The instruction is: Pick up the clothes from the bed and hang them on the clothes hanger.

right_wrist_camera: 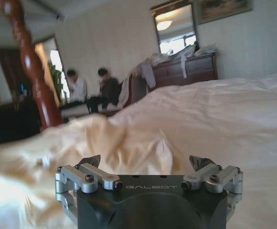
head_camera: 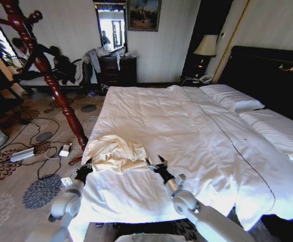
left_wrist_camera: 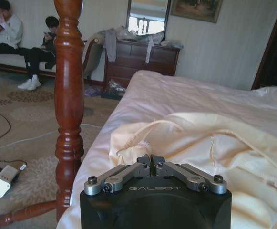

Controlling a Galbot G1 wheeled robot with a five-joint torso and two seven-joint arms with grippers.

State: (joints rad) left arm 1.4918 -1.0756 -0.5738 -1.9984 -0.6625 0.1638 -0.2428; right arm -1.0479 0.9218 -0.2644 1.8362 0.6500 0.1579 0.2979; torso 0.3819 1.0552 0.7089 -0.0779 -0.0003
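Observation:
The clothes are one cream garment (head_camera: 117, 154), crumpled near the foot corner of the bed (head_camera: 186, 131) on its white quilt. My left gripper (head_camera: 84, 171) hovers at the bed's left edge beside the garment. In the left wrist view it (left_wrist_camera: 151, 162) is shut, its tips right at the cream fabric (left_wrist_camera: 214, 138); no cloth shows between the fingers. My right gripper (head_camera: 159, 165) hovers over the quilt just right of the garment. In the right wrist view it (right_wrist_camera: 146, 164) is open wide, facing the folds (right_wrist_camera: 105, 143). The clothes hanger is in view.
A turned red wooden stand pole (head_camera: 50, 80) rises off the bed's left corner, close to my left arm (left_wrist_camera: 69, 95). Cables and a power strip (head_camera: 22, 154) lie on the patterned carpet. Pillows (head_camera: 232, 97) and a black headboard (head_camera: 272, 75) are at the far right; a dresser (head_camera: 118, 70) stands behind.

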